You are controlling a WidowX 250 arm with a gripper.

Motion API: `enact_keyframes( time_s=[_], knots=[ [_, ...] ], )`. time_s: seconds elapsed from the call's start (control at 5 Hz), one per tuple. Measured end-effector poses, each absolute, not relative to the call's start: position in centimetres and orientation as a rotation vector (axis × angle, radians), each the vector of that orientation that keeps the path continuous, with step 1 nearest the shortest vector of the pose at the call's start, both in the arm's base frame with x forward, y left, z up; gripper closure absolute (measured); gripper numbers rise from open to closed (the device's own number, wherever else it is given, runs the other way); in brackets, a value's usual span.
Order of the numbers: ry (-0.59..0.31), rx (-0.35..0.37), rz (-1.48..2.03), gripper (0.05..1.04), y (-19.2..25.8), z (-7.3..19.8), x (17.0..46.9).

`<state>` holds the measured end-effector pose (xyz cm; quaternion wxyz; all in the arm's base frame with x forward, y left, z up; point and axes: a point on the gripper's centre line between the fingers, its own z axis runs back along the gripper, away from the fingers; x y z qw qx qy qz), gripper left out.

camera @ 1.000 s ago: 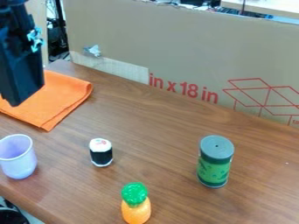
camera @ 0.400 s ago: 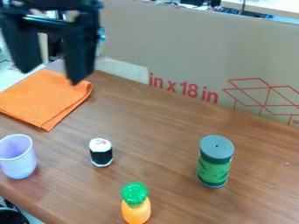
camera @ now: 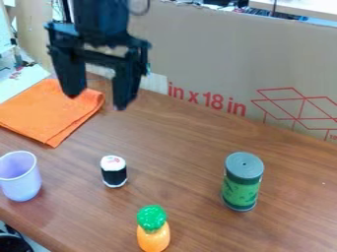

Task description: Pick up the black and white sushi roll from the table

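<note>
The black gripper (camera: 96, 101) hangs at the upper left, open, its two fingers apart with nothing between them. It is above the table and partly in front of the folded orange cloth (camera: 49, 113). Below it stands a small sushi roll toy (camera: 114, 172), white on top with a black band. A pale purple cup (camera: 20, 176) is upright at the left edge. Near the front lies or stands a toy pineapple (camera: 152, 229) with a green top. A green canister with a grey lid (camera: 242, 181) stands upright on the right.
The brown wooden table (camera: 191, 147) slants down to a front edge at lower left. A tall cardboard panel (camera: 217, 54) walls off its back side. A dark round object (camera: 13, 243) is below the table's edge at the bottom left corner.
From the upper left edge, the gripper has moved right and turned, so that both separated fingers now show. The cloth, cup, roll, pineapple and canister have stayed where they were.
</note>
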<state>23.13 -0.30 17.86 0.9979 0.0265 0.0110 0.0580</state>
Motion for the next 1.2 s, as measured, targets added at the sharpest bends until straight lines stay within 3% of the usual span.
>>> enact_keyframes(
  time_s=[0.4,0.8,1.2],
  knots=[
    [0.096,0.075,0.044,0.083,0.0,13.8,24.8],
    [0.158,0.050,0.010,0.083,0.5,10.3,24.7],
    [0.212,0.087,0.008,0.083,1.1,7.6,25.0]
  ],
)
